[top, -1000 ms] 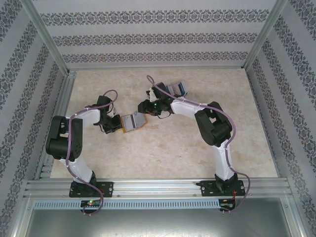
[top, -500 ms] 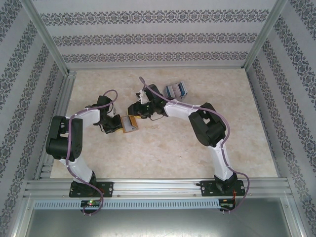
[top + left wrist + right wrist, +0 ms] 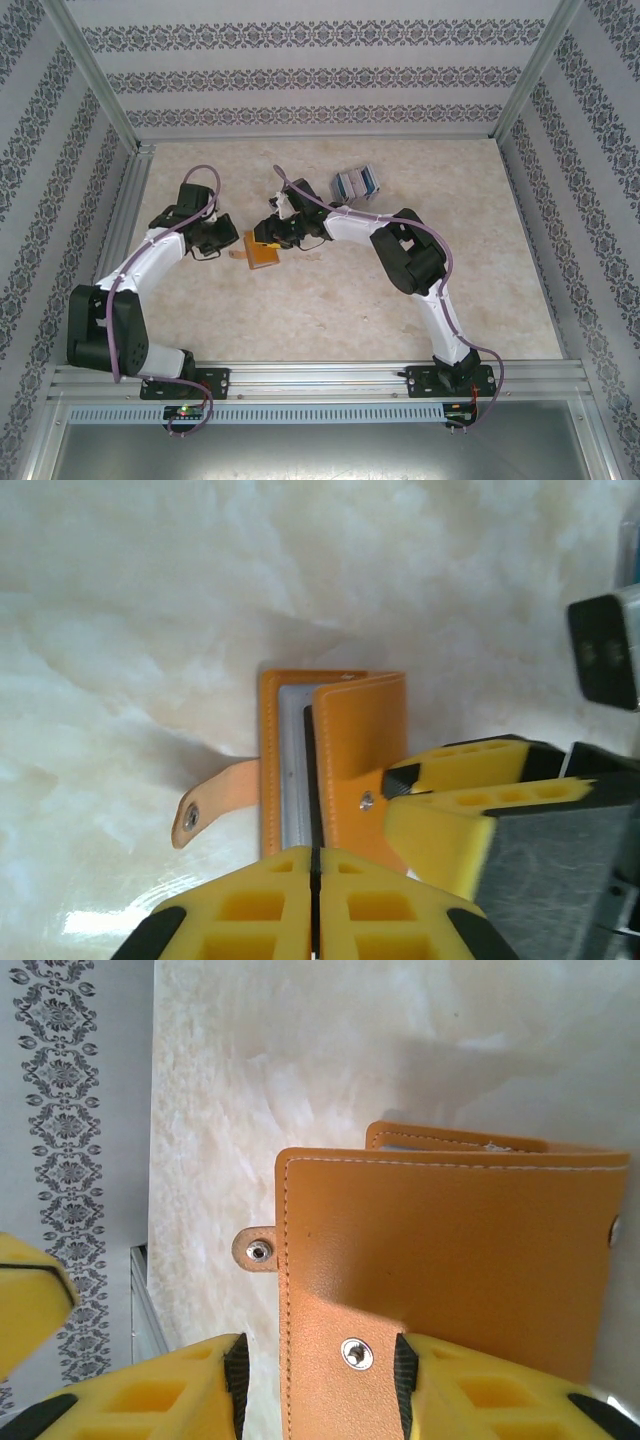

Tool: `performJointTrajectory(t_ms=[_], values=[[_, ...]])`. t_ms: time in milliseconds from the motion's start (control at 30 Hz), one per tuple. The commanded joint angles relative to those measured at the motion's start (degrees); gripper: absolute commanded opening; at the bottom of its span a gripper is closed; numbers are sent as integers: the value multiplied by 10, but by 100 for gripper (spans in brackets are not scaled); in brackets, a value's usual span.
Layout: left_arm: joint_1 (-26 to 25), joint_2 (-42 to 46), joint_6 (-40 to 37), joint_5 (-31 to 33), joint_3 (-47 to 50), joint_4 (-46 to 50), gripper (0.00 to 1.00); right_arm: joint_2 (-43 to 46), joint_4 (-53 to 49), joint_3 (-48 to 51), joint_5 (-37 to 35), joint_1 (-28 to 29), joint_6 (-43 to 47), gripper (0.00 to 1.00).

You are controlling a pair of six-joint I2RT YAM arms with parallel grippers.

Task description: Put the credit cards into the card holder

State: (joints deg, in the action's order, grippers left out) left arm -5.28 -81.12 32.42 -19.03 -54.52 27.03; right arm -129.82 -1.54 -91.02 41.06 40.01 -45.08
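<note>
**A:** From above, your card holder (image 3: 262, 254) lies on the table (image 3: 330, 310), its cover partly lifted. Your left pincer (image 3: 222, 240) sits just beside the card holder. Your right pincer (image 3: 270, 232) touches its far side. The credit cards (image 3: 357, 182) lie well apart from it.

**B:** In your left wrist view, the left pincer (image 3: 313, 890) is squeezed tight at the card holder's (image 3: 360, 730) near edge. It pinches nothing.

**A:** In your right wrist view, the right pincer (image 3: 320, 1380) is partly spread and loose. One finger (image 3: 500, 1400) rests on the card holder (image 3: 450, 1250). The other hangs just off its edge.
</note>
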Motion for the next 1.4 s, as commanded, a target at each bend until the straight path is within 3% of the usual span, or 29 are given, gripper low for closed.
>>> performJointTrajectory(t_ms=[0,267,367,467,600,767,1033,1200,1367], values=[[-3,-22,19,-16,-23,21,9,18,-9,-4,0,1,9,45],[-4,-111,41,-102,-117,-13,10,109,-21,80,-59,-16,44,39],[-14,-129,45,-101,-143,-24,11,148,-29,131,-107,-15,63,36],[-23,-143,52,-105,-168,-34,11,160,-29,171,-116,-16,65,35],[-49,-183,58,-129,-211,-31,11,173,-8,223,-119,-10,54,24],[-74,-239,48,-153,-229,-13,11,192,3,248,-118,30,49,18],[-49,-257,-1,-63,-180,24,6,126,78,205,-105,62,9,17],[-42,-235,-26,13,-146,29,6,82,80,155,-122,45,13,17],[-42,-236,-30,26,-119,25,5,48,63,101,-128,13,28,17]])
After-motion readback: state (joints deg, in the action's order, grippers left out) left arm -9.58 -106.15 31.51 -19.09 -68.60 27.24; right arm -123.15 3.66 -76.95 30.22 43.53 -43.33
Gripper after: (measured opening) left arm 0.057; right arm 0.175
